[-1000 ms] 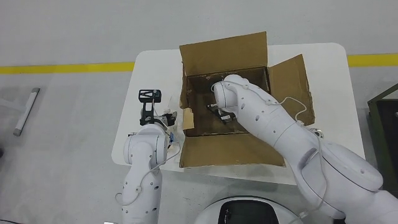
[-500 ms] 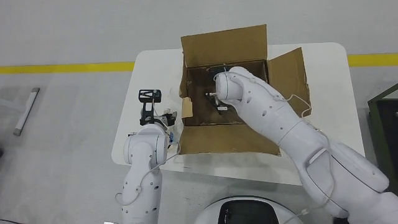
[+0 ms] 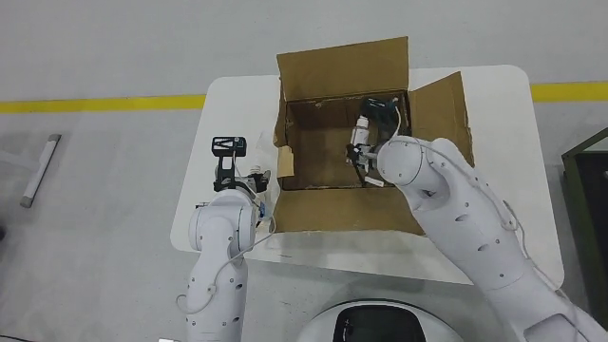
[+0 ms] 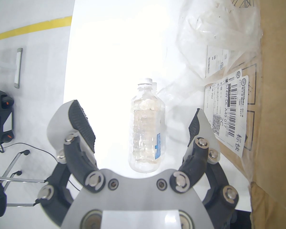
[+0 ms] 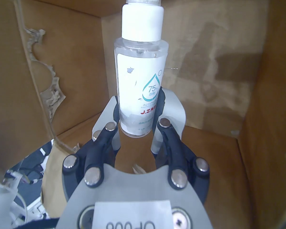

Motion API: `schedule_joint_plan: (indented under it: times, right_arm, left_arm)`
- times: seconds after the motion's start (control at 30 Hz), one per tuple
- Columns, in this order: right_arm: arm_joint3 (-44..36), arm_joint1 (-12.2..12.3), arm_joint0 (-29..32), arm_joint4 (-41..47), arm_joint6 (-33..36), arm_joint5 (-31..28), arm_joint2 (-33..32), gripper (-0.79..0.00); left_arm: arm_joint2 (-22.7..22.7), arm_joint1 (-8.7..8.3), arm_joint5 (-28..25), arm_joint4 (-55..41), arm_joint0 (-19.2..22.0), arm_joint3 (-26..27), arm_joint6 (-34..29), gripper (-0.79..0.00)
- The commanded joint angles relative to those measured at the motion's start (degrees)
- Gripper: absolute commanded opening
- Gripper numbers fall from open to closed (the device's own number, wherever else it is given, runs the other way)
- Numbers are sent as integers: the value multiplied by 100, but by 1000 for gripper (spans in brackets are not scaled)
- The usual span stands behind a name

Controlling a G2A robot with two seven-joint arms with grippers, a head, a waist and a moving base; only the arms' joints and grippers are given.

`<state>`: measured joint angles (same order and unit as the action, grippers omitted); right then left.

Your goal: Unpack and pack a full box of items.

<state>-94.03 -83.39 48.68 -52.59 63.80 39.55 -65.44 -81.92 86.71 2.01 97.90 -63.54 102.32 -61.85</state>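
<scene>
Top view: cardboard box (image 3: pixel 342 211) sits open, flaps out, mid-table (image 3: pixel 494 104) toward the far edge. Right arm (image 3: pixel 446 199) is reaching in. Spray bottle (image 3: pixel 361 134) is inside the box, near its right wall. Left gripper (image 3: pixel 228 152) is parked over the table's left side, just beside the box's left wall.

Left wrist view: left gripper has its jaws spread wide and nothing clamped. A clear water bottle (image 4: pixel 146 129) is on the table between the fingers (image 4: pixel 82 122) and touches neither. It looks to be lying down, cap pointing away. A crumpled plastic bag (image 4: pixel 217 29) rests against the box's outer wall.

Right wrist view: right gripper (image 5: pixel 138 106) is clamped on the lower body of the spray bottle, white cap pointing away from the palm. Box walls are all around and the cardboard floor behind it is bare. Can't tell whether the bottle's end touches the cardboard.

Status, my read: the box looks nearly empty, with the water bottle and bag out on the table. So unpacking is close to done, and the spray bottle may be the last item. If so, repacking hasn't started. Direction of travel isn't provable from here.
</scene>
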Motion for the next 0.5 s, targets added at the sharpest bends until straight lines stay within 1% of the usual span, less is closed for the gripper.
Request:
schedule_joint_plan:
  times: [0.0,0.33,0.4,0.47]
  right_arm:
    - [-268,22,256,138,-93,-130,-148,-785]
    - [-268,22,256,138,-93,-130,-148,-785]
    - [-308,13,356,314,-353,-195,-214,-785]
    - [-525,-1,460,668,-726,-279,-397,-785]
  left_arm:
    - [0,0,0,0,0,0,0,0]
    - [0,0,0,0,0,0,0,0]
    - [0,0,0,0,0,0,0,0]
    - [0,0,0,0,0,0,0,0]
